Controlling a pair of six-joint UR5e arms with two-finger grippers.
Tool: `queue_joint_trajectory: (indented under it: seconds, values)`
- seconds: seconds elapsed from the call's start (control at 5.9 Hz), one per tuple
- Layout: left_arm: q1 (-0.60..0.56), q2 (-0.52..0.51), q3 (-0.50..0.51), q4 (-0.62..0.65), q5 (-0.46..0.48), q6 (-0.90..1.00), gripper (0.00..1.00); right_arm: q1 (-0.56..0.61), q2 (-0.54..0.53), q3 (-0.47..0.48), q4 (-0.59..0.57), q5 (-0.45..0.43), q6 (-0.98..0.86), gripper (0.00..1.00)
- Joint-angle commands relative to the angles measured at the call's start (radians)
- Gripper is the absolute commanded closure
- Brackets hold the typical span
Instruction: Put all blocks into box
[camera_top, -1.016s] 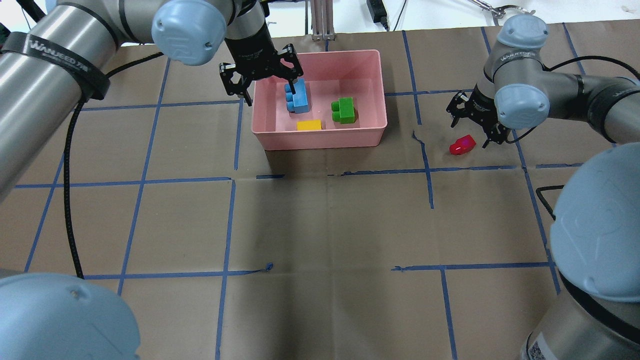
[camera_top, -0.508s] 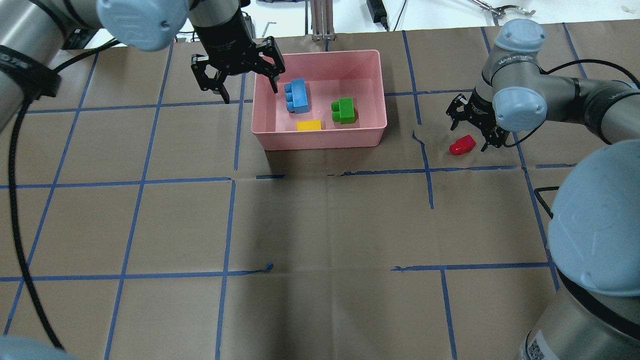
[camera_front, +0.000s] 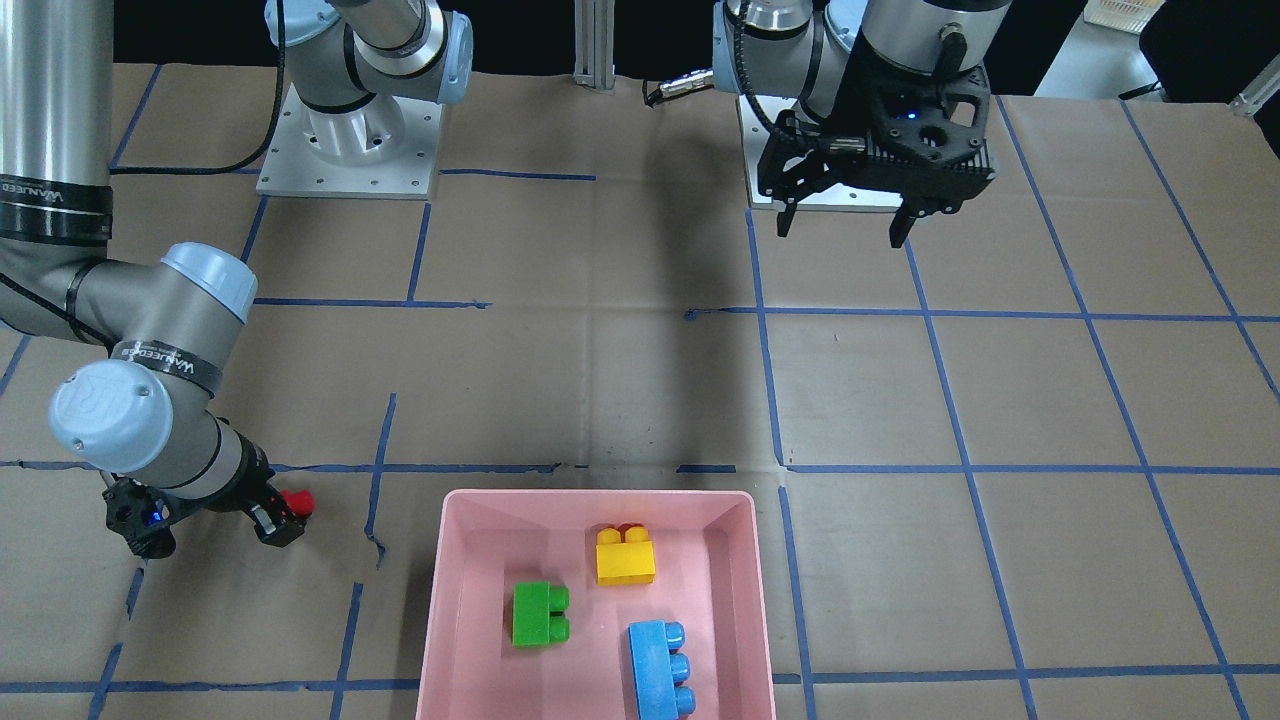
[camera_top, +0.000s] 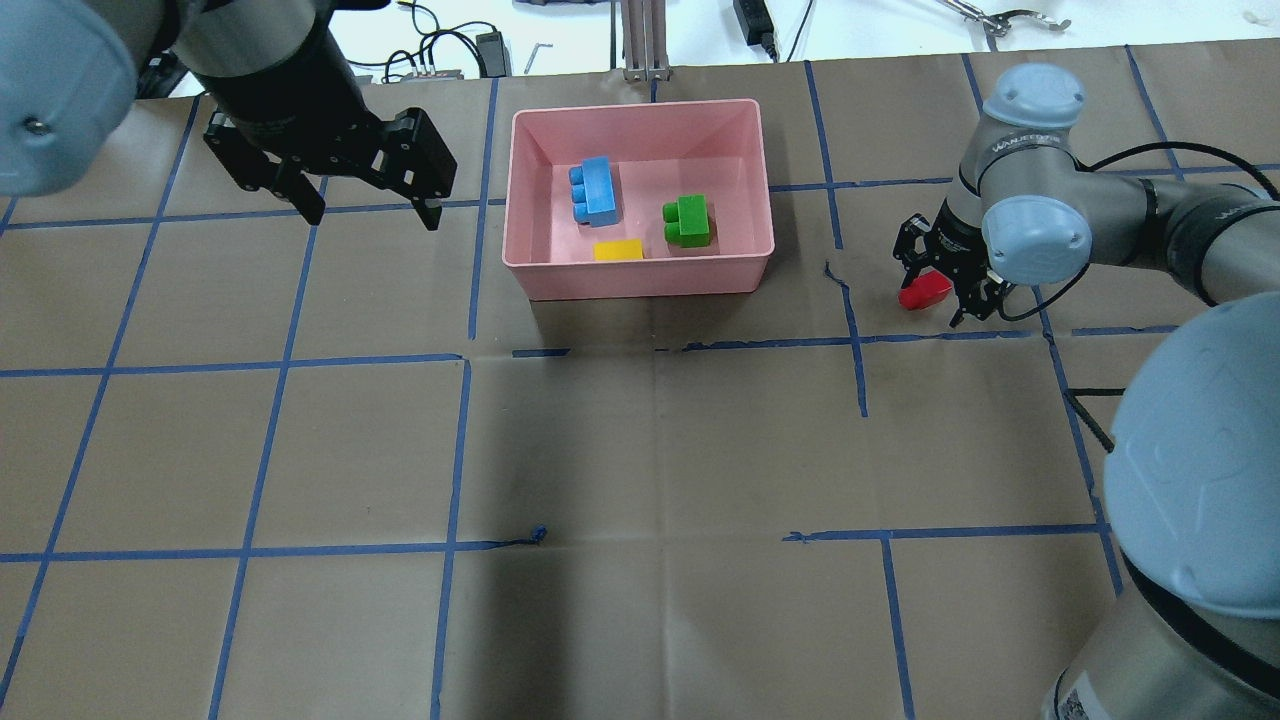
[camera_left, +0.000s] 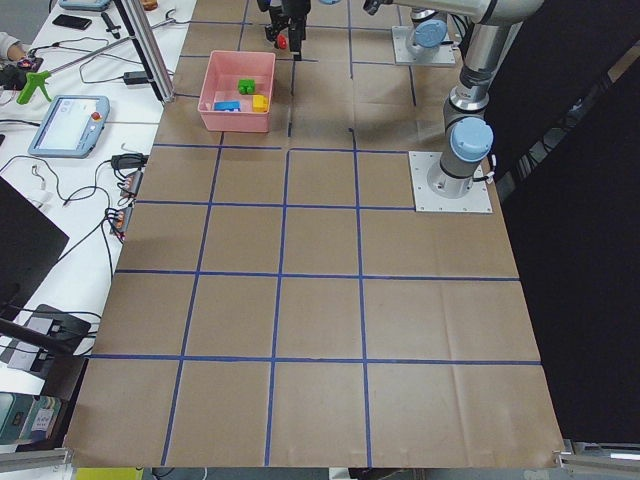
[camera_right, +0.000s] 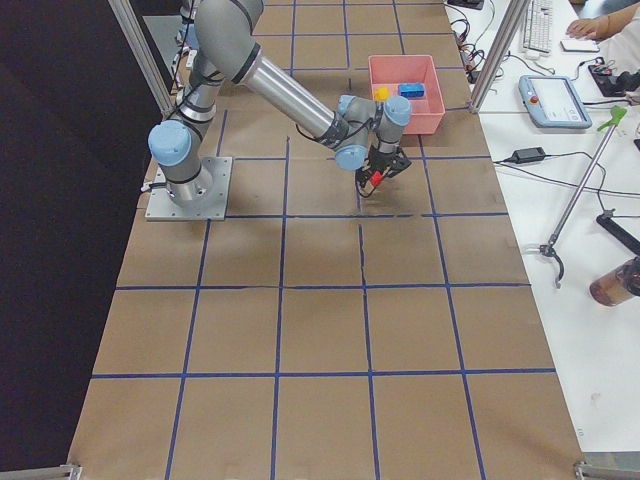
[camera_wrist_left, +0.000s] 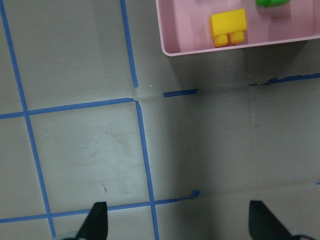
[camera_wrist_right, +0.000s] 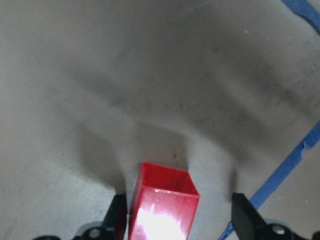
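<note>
The pink box (camera_top: 640, 280) holds the blue block (camera_top: 594, 192), the green block (camera_top: 688, 221) and the yellow block (camera_top: 618, 250); they also show in the front view in the box (camera_front: 600, 495). The red block (camera_top: 925, 290) lies on the table right of the box. My right gripper (camera_top: 935, 285) is open and straddles it; in the right wrist view the red block (camera_wrist_right: 162, 202) stands between the fingers, nearer the left one. My left gripper (camera_top: 365, 195) is open and empty, raised to the left of the box.
Brown paper with a blue tape grid (camera_top: 460, 360) covers the table. Cables and tools lie past the far edge (camera_top: 760, 25). The arm bases (camera_front: 350, 150) stand at the robot's side. The left wrist view shows the box corner (camera_wrist_left: 200, 50) and the yellow block (camera_wrist_left: 228, 25).
My left gripper has risen from above the box's left edge and moved left, open and empty. My right gripper has moved over the red block and now straddles it.
</note>
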Motion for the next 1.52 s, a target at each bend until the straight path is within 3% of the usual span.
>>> queue_joint_trajectory:
  seconds: [0.0,0.17,0.51,1.02,1.35]
  values:
    - [0.068,0.021,-0.024,0.013,-0.013,0.009,0.01,0.000,-0.010,-0.002,-0.002,0.039,0.002,0.54]
    - [0.062,0.021,-0.022,0.016,-0.010,0.009,0.01,0.000,-0.010,-0.002,-0.002,0.041,0.002,0.68]
    - [0.065,0.026,-0.025,0.019,-0.012,0.011,0.01,-0.002,-0.017,-0.015,-0.004,0.044,0.001,0.79]
    - [0.067,0.044,-0.032,0.017,-0.010,0.009,0.01,0.017,-0.141,-0.168,0.087,0.140,-0.001,0.80]
    - [0.069,0.043,-0.030,0.019,-0.012,0.006,0.01,0.188,-0.146,-0.273,0.113,0.157,-0.011,0.78]
